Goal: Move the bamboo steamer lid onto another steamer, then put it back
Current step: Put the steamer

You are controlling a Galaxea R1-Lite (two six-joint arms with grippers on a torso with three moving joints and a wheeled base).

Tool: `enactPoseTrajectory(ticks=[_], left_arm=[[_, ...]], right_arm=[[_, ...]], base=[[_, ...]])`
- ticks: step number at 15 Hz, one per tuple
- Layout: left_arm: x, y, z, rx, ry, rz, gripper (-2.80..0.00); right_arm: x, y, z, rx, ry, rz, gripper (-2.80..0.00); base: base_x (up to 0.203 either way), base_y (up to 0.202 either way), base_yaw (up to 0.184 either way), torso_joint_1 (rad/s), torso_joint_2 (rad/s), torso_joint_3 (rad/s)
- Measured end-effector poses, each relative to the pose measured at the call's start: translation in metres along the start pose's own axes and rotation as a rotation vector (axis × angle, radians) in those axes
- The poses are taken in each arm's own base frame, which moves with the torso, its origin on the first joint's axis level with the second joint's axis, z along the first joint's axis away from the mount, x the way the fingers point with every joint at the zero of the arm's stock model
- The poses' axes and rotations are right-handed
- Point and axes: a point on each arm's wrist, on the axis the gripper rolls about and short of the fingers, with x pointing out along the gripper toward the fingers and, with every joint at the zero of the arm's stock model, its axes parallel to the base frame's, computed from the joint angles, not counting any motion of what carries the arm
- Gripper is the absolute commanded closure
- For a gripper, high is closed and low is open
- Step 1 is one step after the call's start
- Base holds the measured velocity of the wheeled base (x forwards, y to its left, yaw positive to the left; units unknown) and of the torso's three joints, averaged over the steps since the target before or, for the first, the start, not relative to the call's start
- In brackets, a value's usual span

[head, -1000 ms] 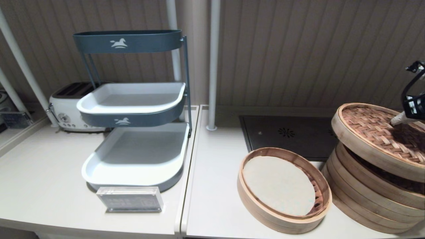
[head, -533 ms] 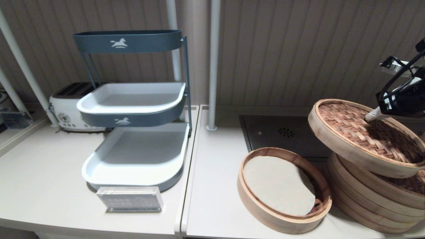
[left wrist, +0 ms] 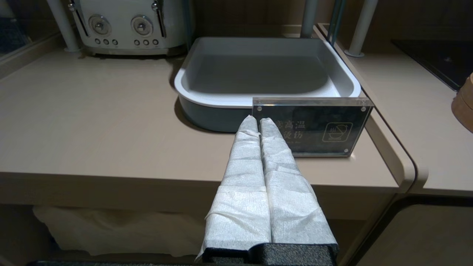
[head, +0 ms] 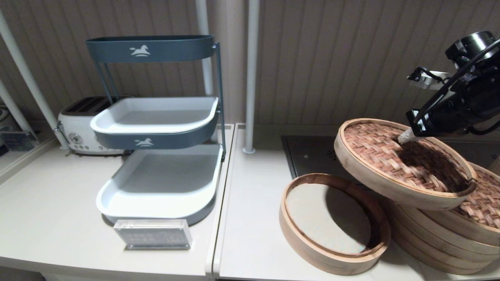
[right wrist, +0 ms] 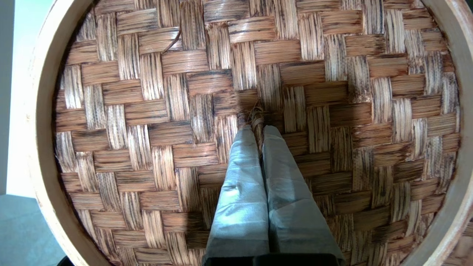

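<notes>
**Lid aloft, tilted between the two steamers**

The right pincer [right wrist: 257, 129] is pinched closed on a small fibre loop at the centre of the bamboo steamer lid [head: 402, 162], its wrapped fingers [right wrist: 240, 173] pressed together over the weave. The lid hangs tilted in the air (its lower edge toward the right), overlapping the near-left part of the taller steamer [head: 449, 234], whose own woven lid [head: 484, 199] shows just behind; whether the two lids touch is hard to tell. Below and to the left sits the low steamer [head: 334, 222] on the desk [head: 250, 234], uncovered. The left pincer [left wrist: 258, 127] hovers closed and empty before an acrylic sign [left wrist: 314, 125], near the tiered tray rack [head: 156, 156] and toaster [head: 80, 127].
</notes>
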Motion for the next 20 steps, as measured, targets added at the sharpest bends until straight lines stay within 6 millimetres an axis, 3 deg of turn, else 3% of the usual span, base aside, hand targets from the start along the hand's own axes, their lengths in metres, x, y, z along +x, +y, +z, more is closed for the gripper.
enactPoseTrajectory(ticks=[13,20], left_arm=[[0.0,0.0,0.0,0.0,0.0,0.001,0.0],[0.0,0.0,0.0,0.0,0.0,0.001,0.0]], right_arm=[[0.016,0.073,-0.007,-0.126,0.051,0.034,0.0],[0.032,0.087,-0.013,-0.138,0.102,0.053,0.0]], base=[[0.0,0.0,0.0,0.0,0.0,0.0],[0.0,0.0,0.0,0.0,0.0,0.0]])
